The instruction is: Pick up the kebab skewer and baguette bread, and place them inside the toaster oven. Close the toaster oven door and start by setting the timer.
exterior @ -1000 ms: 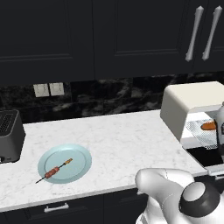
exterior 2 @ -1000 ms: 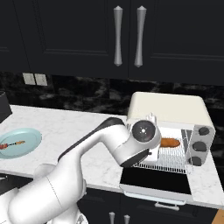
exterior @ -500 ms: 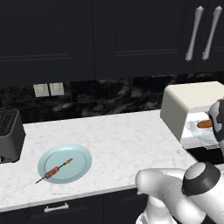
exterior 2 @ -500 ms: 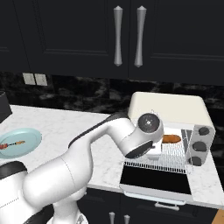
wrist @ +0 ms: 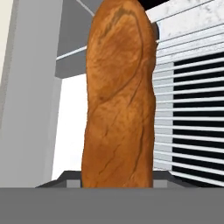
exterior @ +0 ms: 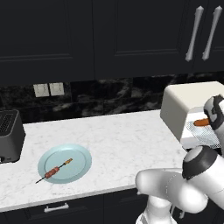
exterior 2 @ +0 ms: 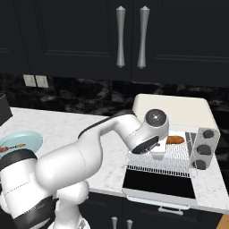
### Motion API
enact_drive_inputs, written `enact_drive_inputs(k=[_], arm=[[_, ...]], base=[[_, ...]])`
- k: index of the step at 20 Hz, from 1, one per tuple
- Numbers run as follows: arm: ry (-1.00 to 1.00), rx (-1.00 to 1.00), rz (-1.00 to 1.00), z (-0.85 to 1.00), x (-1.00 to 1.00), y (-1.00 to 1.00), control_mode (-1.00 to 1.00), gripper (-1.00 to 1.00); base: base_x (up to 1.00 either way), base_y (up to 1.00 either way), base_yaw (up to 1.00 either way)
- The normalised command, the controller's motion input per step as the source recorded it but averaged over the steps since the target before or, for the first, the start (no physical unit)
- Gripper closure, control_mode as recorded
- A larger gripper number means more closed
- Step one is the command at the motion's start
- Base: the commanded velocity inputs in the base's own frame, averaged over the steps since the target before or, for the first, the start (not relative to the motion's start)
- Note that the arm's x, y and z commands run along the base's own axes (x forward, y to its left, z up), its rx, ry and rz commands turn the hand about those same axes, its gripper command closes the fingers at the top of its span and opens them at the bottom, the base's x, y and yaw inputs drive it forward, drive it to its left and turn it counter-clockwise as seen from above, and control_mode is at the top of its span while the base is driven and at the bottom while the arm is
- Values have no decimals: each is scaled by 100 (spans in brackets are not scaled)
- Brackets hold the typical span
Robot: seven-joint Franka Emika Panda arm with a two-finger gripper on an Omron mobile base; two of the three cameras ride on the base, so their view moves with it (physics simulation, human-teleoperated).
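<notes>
The orange-brown baguette bread stands close before the hand camera and hides the fingertips. My gripper is shut on its near end, just over the wire rack at the mouth of the cream toaster oven. The far end of the baguette bread points into the cavity. The toaster oven door lies open and flat, glass up. Far left, the kebab skewer lies on a pale blue plate.
Three dark knobs sit on the oven's right panel. A black slot toaster stands at the counter's left end. White marble counter stretches between plate and oven. Dark cabinets with long handles hang overhead.
The wrist has swung a little right and up towards the oven. The baguette has shifted slightly further in over the rack, still in the grip. The skewer and plate have not moved.
</notes>
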Motion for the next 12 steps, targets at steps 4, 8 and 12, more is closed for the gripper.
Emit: enact_drive_inputs(k=[4,8,12], arm=[[0,2,0,-31,26,-3,-100,100],[0,4,0,-25,34,-14,-100,100],[0,6,0,-11,36,-34,-100,100]], base=[[0,0,0],[0,0,0],[0,0,0]])
